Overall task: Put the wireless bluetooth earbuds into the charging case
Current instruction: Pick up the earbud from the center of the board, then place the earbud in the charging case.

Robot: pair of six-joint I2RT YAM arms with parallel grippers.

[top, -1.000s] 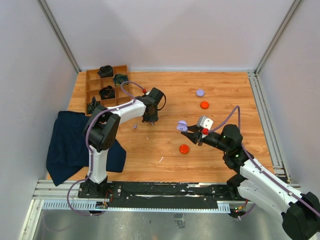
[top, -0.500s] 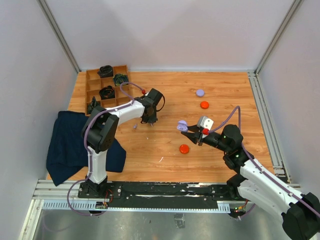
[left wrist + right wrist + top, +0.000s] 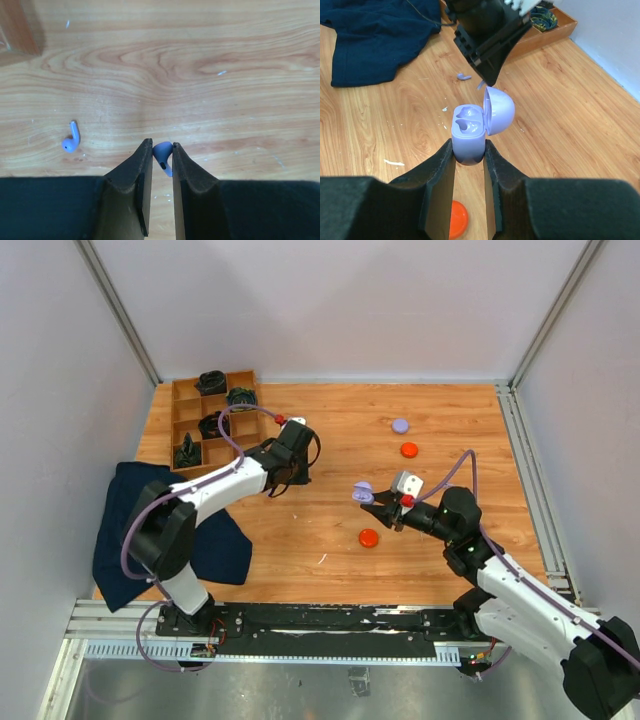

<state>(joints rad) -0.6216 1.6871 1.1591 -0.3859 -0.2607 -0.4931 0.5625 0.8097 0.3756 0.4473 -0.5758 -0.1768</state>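
Big stuff first: wood table [image 3: 330,430], a navy cloth [image 3: 125,530] bunched at the near left, and a wooden tray [image 3: 185,425] at the far left with black coiled bundles [image 3: 210,380] in its compartments. None of that is my job.

My right pincer [image 3: 468,142] is clamped on the base of the lavender charging case [image 3: 468,135], right of centre, held up off the wood with its lid [image 3: 499,110] flipped open. Both wells look empty, though the moulded sockets make that hard to swear to.

My left pincer [image 3: 161,145], just left of centre, is pinched narrow on one lavender earbud [image 3: 162,157], low over the wood. A second earbud [image 3: 71,140] lies loose nearby.

I'd guess they're feather-light, hard, slick plastic, so they'll squirt out easily. Pinch across the bulb, stem free, gentle squeeze.
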